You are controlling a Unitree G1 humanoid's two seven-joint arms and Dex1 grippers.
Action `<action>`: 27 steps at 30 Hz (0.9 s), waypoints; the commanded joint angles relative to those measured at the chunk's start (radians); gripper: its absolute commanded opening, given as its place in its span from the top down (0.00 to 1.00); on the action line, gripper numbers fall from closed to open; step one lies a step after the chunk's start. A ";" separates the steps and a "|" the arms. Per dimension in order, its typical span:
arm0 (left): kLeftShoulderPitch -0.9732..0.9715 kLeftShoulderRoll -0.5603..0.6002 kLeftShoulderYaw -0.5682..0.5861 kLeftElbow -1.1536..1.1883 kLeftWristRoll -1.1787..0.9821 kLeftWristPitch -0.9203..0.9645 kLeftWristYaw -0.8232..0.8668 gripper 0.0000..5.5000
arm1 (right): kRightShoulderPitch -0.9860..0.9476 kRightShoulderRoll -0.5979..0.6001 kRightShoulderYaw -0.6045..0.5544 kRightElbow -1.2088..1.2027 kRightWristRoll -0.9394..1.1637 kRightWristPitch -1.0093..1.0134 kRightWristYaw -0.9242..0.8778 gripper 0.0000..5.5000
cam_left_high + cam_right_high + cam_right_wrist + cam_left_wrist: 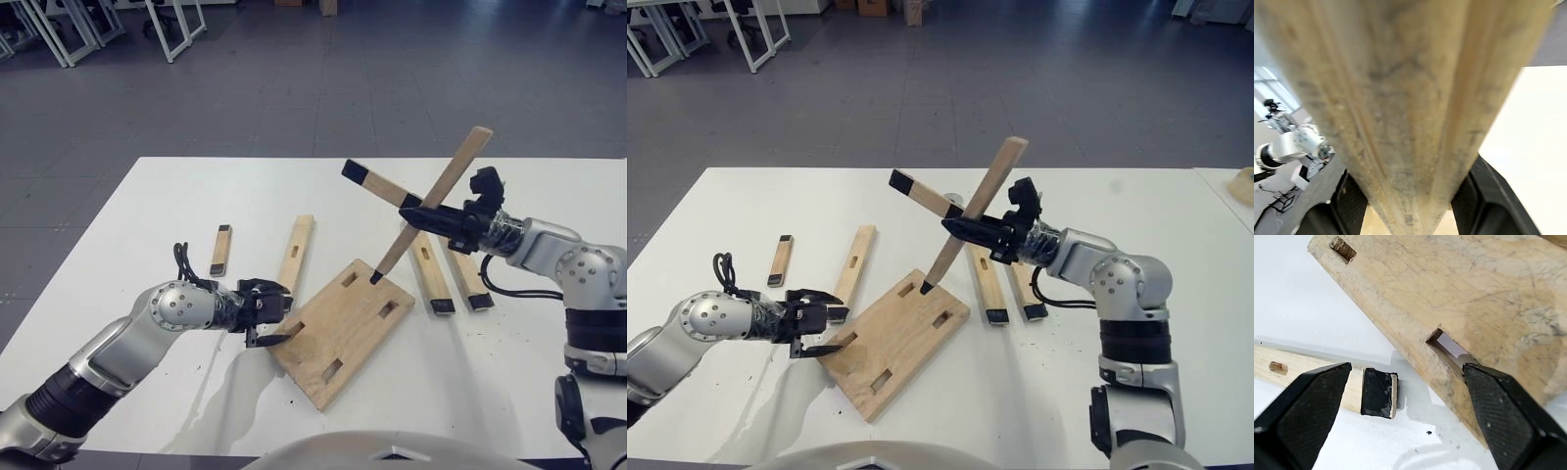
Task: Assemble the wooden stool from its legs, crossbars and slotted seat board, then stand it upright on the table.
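Though wide, left end effector [282,316] empty

you're looking at two arms wearing rounded silver-grey shells. the left arm [147,333] is showing a round cap [181,305] dotted with screws and a ribbed black sleeve [59,397]. black cables [182,260] are looping beside both wrists. the left gripper [281,316] and right gripper [419,211] are showing black, textured wedge fingers [1308,416].

Workroom beyond the white table [137,255]
Grey floor [323,88] stretched far behind it under even light; white-framed desks [158,29] stood at the far left.
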State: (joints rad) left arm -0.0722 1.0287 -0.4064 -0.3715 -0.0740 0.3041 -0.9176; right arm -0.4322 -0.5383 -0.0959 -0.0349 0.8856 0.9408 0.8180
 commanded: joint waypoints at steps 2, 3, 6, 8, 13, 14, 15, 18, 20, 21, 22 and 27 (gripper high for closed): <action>0.117 -0.009 -0.035 0.055 0.061 0.133 0.020 0.23 | 0.105 -0.011 -0.040 -0.114 -0.023 -0.031 -0.041 0.63; 0.127 -0.010 -0.031 0.044 0.060 0.140 0.023 0.23 | 0.135 -0.010 -0.057 -0.151 -0.006 -0.018 -0.056 0.63; 0.148 -0.012 -0.014 0.023 0.049 0.162 0.032 0.23 | 0.201 -0.002 -0.081 -0.225 0.031 0.011 -0.084 0.63; 0.154 -0.014 -0.005 0.020 0.048 0.172 0.037 0.23 | 0.236 -0.001 -0.069 -0.243 0.033 0.019 -0.086 0.63; 0.162 -0.014 0.004 0.004 0.052 0.182 0.035 0.23 | 0.276 -0.030 0.021 -0.189 -0.050 -0.016 -0.033 0.63; 0.163 -0.013 0.006 0.000 0.052 0.183 0.035 0.23 | 0.274 -0.033 0.035 -0.164 -0.078 -0.039 -0.025 0.63; 0.163 -0.013 0.007 -0.003 0.051 0.185 0.035 0.23 | 0.272 -0.031 0.044 -0.138 -0.104 -0.064 -0.023 0.63; 0.167 -0.012 0.011 -0.017 0.046 0.195 0.033 0.23 | 0.266 -0.016 0.062 -0.088 -0.145 -0.116 -0.019 0.63; 0.174 -0.010 0.014 -0.026 0.046 0.201 0.033 0.23 | 0.260 -0.016 0.066 -0.081 -0.152 -0.131 -0.015 0.63; 0.178 -0.009 0.017 -0.029 0.045 0.203 0.034 0.23 | 0.253 -0.025 0.071 -0.077 -0.160 -0.140 -0.007 0.63; 0.182 -0.008 0.020 -0.031 0.045 0.205 0.035 0.23 | 0.241 -0.036 0.075 -0.078 -0.168 -0.148 0.000 0.63; 0.166 -0.026 0.028 -0.055 0.034 0.236 0.036 0.23 | 0.252 0.012 0.114 -0.253 -0.200 -0.175 -0.093 0.63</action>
State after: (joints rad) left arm 0.0261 0.9901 -0.3265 -0.4650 -0.0745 0.4460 -0.8629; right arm -0.2001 -0.5514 -0.0110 -0.1984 0.7325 0.7804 0.7969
